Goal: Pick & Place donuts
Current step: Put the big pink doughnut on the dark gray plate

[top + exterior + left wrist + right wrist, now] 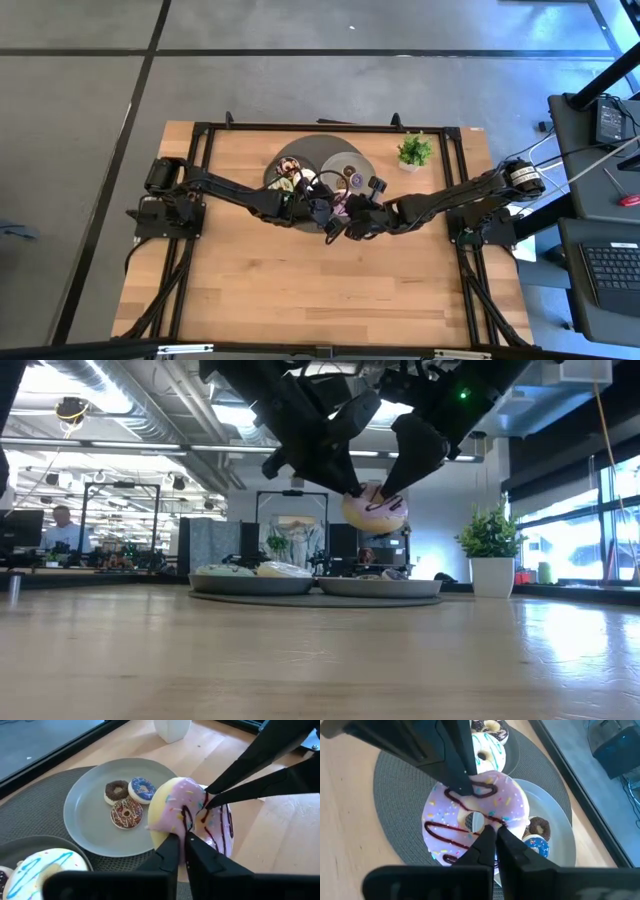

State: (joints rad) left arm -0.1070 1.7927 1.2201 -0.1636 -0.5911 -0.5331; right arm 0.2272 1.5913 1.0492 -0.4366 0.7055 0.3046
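The large pink-iced ring donut with dark drizzle hangs in the air above the table, just in front of the grey round plate. It is pinched from opposite sides: the right gripper is clamped on its right rim and the left gripper apparently on the left rim. Three tiny donuts lie on that plate beyond.
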